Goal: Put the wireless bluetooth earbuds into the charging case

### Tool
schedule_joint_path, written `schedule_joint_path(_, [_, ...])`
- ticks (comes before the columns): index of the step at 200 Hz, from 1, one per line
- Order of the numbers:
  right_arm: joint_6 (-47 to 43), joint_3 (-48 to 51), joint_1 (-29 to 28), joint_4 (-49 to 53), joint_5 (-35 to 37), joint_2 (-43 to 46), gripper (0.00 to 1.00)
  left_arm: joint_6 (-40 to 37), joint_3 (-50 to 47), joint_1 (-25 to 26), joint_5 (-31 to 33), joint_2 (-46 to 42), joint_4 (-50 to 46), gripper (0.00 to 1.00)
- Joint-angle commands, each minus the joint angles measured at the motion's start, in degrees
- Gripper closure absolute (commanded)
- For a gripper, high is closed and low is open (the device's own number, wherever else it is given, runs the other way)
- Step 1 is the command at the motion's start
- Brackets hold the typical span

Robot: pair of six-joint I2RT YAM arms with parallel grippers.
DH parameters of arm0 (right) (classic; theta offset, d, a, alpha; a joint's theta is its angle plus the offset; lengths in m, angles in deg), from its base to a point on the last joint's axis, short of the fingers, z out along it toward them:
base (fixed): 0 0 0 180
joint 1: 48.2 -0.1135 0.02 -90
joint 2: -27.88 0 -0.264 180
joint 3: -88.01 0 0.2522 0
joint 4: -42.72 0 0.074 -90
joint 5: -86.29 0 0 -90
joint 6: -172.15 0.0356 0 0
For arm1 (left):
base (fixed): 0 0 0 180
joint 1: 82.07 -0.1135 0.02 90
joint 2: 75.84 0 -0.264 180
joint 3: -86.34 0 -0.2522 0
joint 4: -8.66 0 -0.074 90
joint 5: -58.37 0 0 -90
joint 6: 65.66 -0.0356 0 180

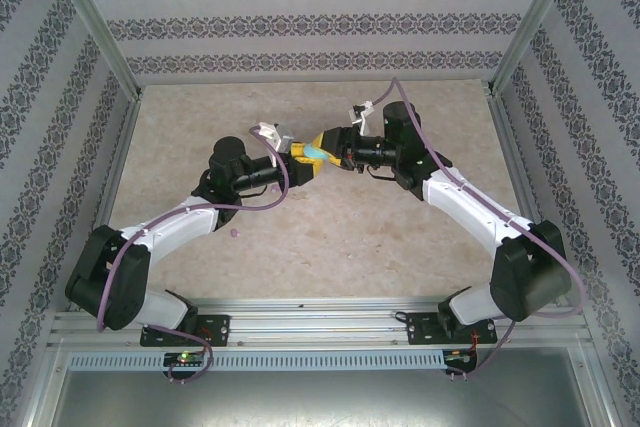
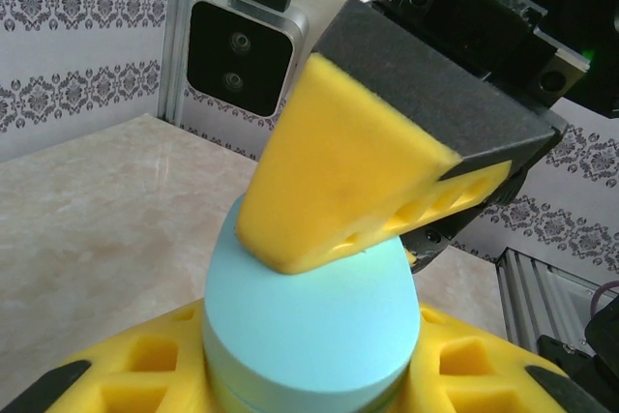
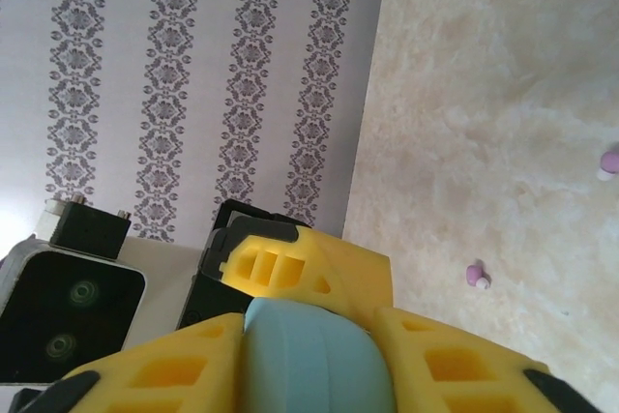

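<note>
The light blue oval charging case (image 1: 318, 152) hangs above the middle of the table, between both grippers. My left gripper (image 1: 305, 157) is shut on it. In the left wrist view its yellow fingers (image 2: 116, 384) clamp the case (image 2: 309, 316) by its sides. One yellow finger (image 2: 358, 162) of the right gripper lies on the case's top face. My right gripper (image 1: 333, 144) is shut on the same case (image 3: 314, 355), which fills the gap between its pads (image 3: 455, 365). Two pink earbuds (image 3: 477, 276) (image 3: 609, 162) lie loose on the table.
A small pink speck (image 1: 234, 232) lies on the marble tabletop near the left arm's elbow. Patterned walls and an aluminium frame (image 1: 95, 27) enclose the table on three sides. The left wrist's camera block (image 3: 68, 316) is close to the right gripper.
</note>
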Motion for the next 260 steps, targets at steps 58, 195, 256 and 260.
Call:
schedule_joint_path(58, [5.3, 1.9, 1.5, -6.6, -2.5, -0.6, 0.79, -6.9, -2.0, 0.7, 0.3, -3.6, -1.9, 0.39])
schedule_joint_path(195, [-14.0, -2.5, 17.4, 6.5, 0.7, -24.7, 0.77, -11.3, 2.8, -3.2, 15.3, -7.4, -32.8, 0.23])
schedule_joint_path(256, [-22.4, -7.3, 19.9, 14.5, 2.9, -32.7, 0.68, -20.4, 6.4, -7.3, 14.3, 0.8, -37.3, 0.25])
schedule_joint_path(260, [-23.3, -7.6, 19.9, 15.8, 3.6, -32.7, 0.67, -21.0, 7.0, -7.5, 14.4, 1.6, -38.0, 0.25])
